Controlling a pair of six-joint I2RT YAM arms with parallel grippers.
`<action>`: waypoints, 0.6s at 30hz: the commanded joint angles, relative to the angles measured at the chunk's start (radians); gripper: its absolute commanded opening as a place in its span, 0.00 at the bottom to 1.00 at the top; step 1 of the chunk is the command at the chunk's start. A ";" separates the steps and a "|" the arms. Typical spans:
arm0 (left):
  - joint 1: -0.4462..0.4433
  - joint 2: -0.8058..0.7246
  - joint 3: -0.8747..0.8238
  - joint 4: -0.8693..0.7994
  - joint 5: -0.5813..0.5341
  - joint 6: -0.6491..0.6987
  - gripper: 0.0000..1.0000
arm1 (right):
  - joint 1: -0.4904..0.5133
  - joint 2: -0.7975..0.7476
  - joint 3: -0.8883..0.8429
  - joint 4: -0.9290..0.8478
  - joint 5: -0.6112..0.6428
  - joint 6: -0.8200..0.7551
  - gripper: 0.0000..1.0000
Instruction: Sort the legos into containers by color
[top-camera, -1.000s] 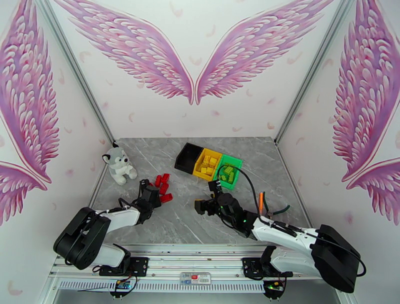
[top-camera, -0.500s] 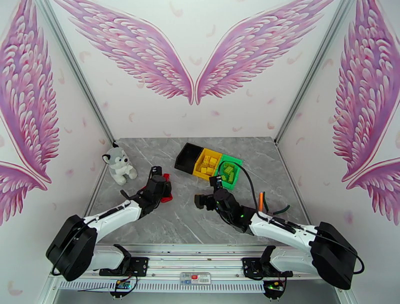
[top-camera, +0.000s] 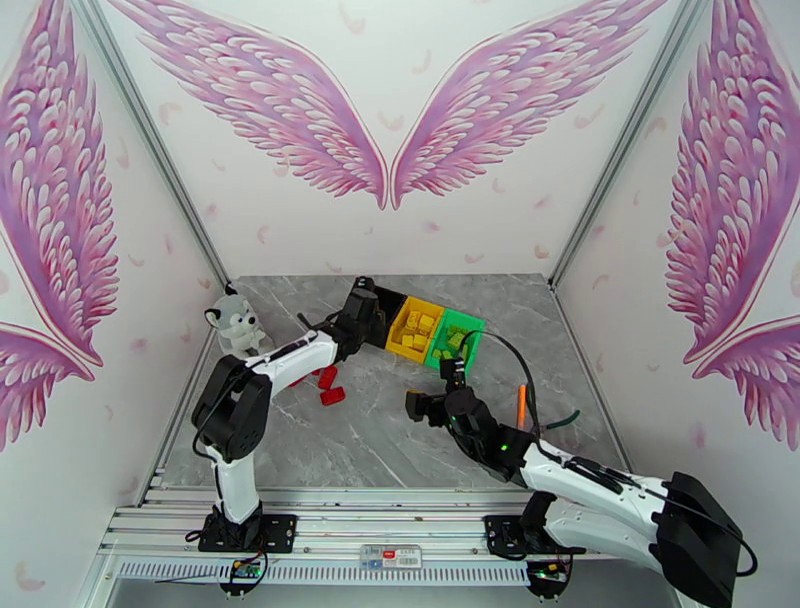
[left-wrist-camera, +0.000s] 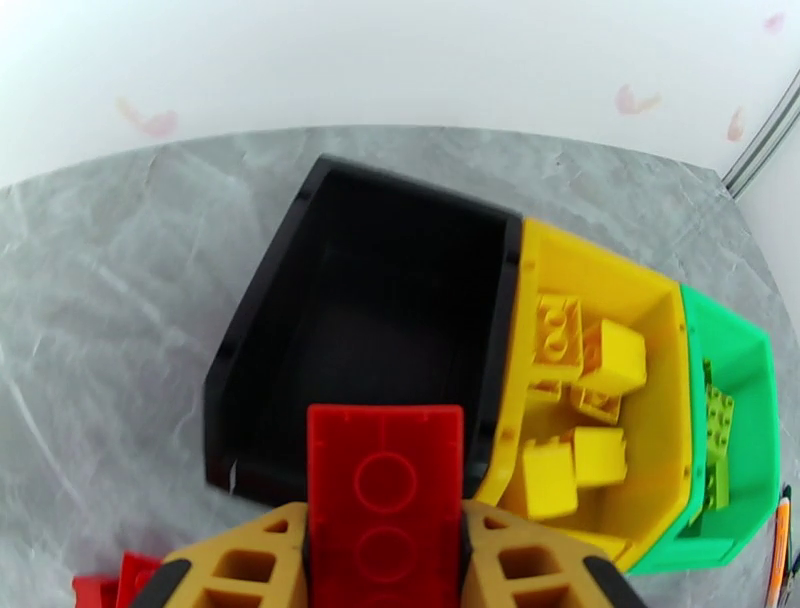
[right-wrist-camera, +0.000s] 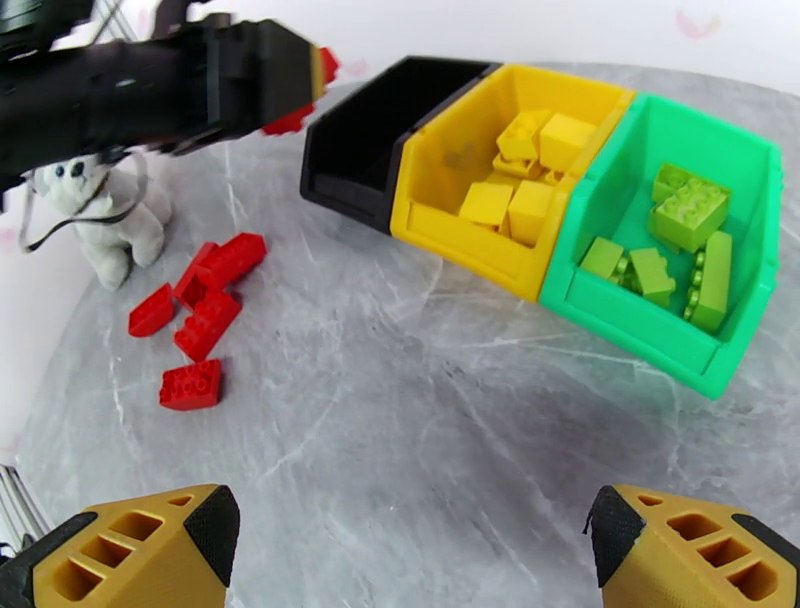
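L tool reached black bin, plush nearby

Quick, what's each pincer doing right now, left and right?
Left pincer: closed, holding a red rectangular plastic brick.
Right pincer: open, holding nothing.

— Anything off to the left of the left jaws?
— Grey-white plush husky, sitting upright, well apart from them.
— And near the right jaws?
— Dark-green-handled pliers, lying flat off to their right on grey marbled tabletop. Pink wing murals far beyond.
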 joint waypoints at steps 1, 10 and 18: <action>0.013 0.089 0.144 -0.092 0.018 0.039 0.42 | 0.004 -0.049 -0.021 -0.093 0.056 0.001 0.99; 0.036 0.132 0.245 -0.125 0.026 0.029 0.76 | 0.003 -0.149 -0.038 -0.174 0.081 -0.026 0.99; -0.016 -0.093 -0.061 -0.018 -0.064 0.032 0.80 | 0.003 -0.185 -0.098 -0.070 0.007 -0.085 0.99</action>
